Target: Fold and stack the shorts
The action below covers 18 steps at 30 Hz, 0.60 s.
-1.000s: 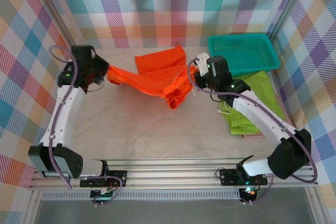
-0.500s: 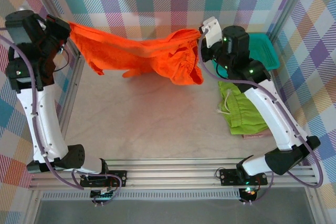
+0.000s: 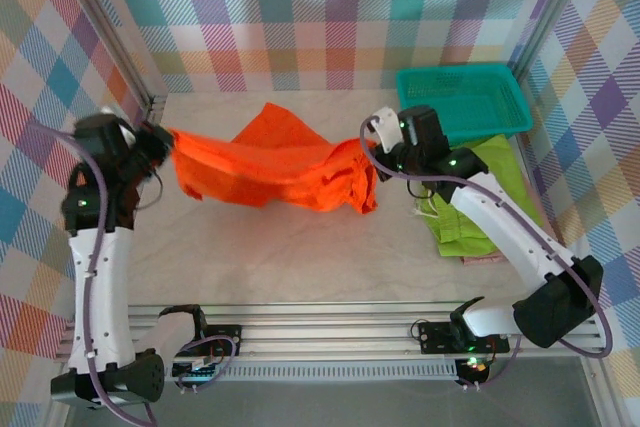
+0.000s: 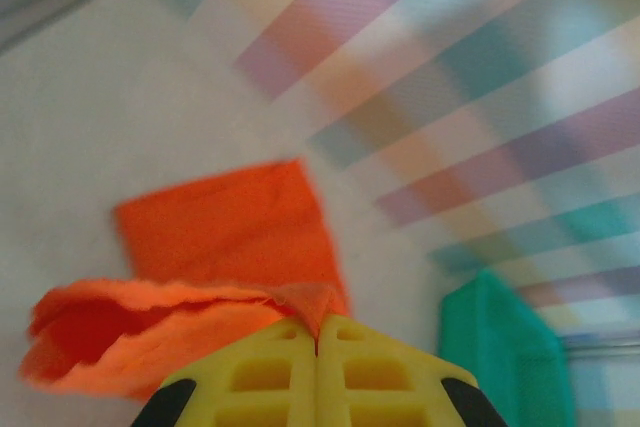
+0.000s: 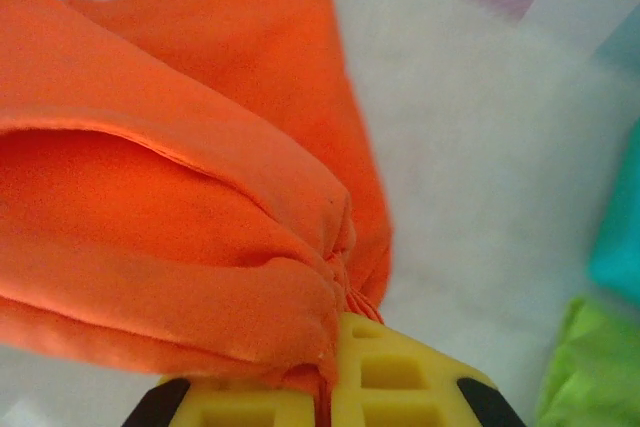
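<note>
Orange shorts are stretched between the two arms, across the far half of the counter. The left end effector is pinched tight on the garment's left edge. In the left wrist view its yellow fingers meet with only a thin fold of orange cloth between them. The right end effector is clamped on the right edge, and its wrist view shows gathered fabric bunched into the closed fingers (hem or waistband, cannot tell which). The middle of the garment sags toward the counter, and one corner points toward the back wall. From above it is unclear how much of the cloth rests on the surface. The left wrist view shows a flat orange panel lying on the counter beyond the gripped edge. Lime green shorts lie on the right side of the counter, partly under the right arm and just in front of the teal basket. A sliver of pink shorts shows beneath the green pair's near edge. The basket sits in the far right corner by the plaid wall, near the right end effector and well apart from the left one.
</note>
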Each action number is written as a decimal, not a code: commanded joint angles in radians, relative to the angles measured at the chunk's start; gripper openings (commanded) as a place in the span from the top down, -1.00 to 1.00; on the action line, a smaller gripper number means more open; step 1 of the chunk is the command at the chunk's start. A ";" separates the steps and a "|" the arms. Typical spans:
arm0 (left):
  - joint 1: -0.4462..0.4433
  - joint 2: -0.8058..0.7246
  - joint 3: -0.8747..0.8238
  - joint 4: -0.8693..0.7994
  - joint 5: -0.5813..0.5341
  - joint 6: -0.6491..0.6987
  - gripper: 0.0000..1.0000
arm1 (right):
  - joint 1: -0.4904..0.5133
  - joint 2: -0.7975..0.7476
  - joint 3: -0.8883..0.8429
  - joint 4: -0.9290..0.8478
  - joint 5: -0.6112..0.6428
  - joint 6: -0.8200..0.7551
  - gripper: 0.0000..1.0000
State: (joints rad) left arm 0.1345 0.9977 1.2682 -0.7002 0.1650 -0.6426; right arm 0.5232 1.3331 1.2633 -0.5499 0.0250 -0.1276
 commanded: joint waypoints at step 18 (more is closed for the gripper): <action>0.023 0.766 0.709 0.024 -0.047 -0.011 1.00 | -0.076 1.044 1.534 -0.381 -0.051 0.076 1.00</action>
State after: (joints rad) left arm 0.1360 1.7451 1.7660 -0.6300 0.1375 -0.6788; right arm 0.4717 2.3634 2.5546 -0.8478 -0.0032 -0.0448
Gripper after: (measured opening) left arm 0.048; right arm 0.088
